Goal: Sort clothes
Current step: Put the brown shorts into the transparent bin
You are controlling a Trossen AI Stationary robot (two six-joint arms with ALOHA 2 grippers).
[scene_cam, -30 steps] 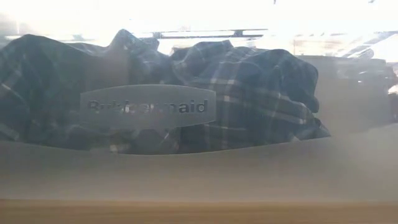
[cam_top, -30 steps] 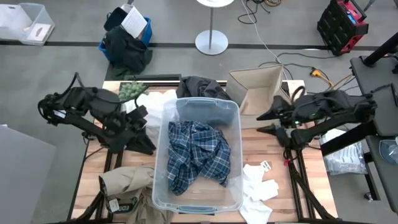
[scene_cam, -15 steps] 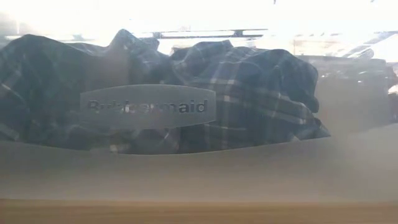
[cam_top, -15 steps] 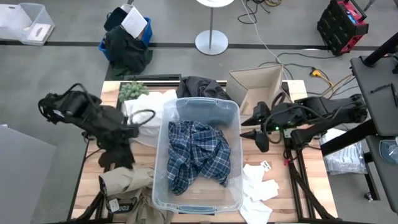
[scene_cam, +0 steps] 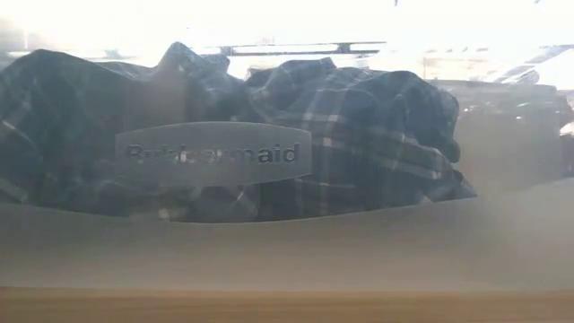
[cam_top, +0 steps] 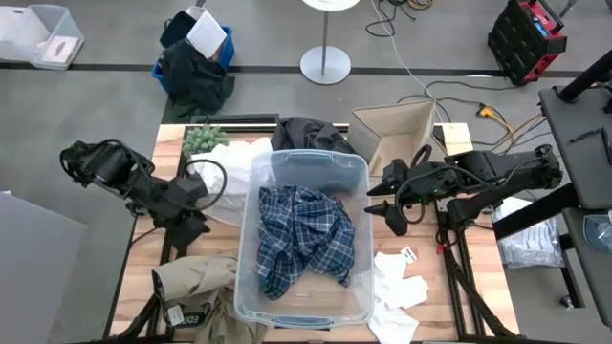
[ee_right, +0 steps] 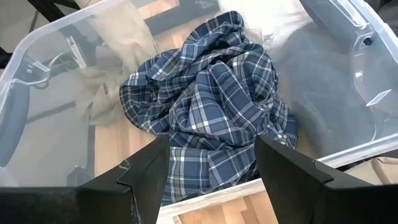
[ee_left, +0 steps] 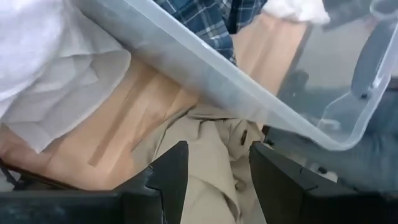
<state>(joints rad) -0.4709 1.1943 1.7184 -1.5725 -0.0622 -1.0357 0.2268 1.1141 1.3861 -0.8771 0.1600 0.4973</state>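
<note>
A blue-and-white plaid shirt (cam_top: 304,239) lies bunched inside a clear plastic bin (cam_top: 251,287) at the table's middle; it also shows in the low view (scene_cam: 359,144) and the right wrist view (ee_right: 211,106). A tan khaki piece (cam_top: 196,277) lies at the near left, against the bin. A dark grey piece (cam_top: 311,134) lies behind the bin, a large white piece (cam_top: 229,177) left of it, small white pieces (cam_top: 397,282) at the near right. My left gripper (cam_top: 189,232) is open above the table, just beyond the tan piece (ee_left: 205,143). My right gripper (cam_top: 387,207) is open beside the bin's right wall.
An open cardboard box (cam_top: 402,139) stands at the far right of the table. A small green plant (cam_top: 203,140) sits at the far left. A dark bundle with a blue bag (cam_top: 194,67) and a lamp base (cam_top: 325,65) are on the floor beyond.
My left gripper has swung away from the bin's left wall toward the table's left and turned to point at the tan piece. My right gripper has gone toward the table's left, up to the bin's right wall. The clothes have stayed in place.
</note>
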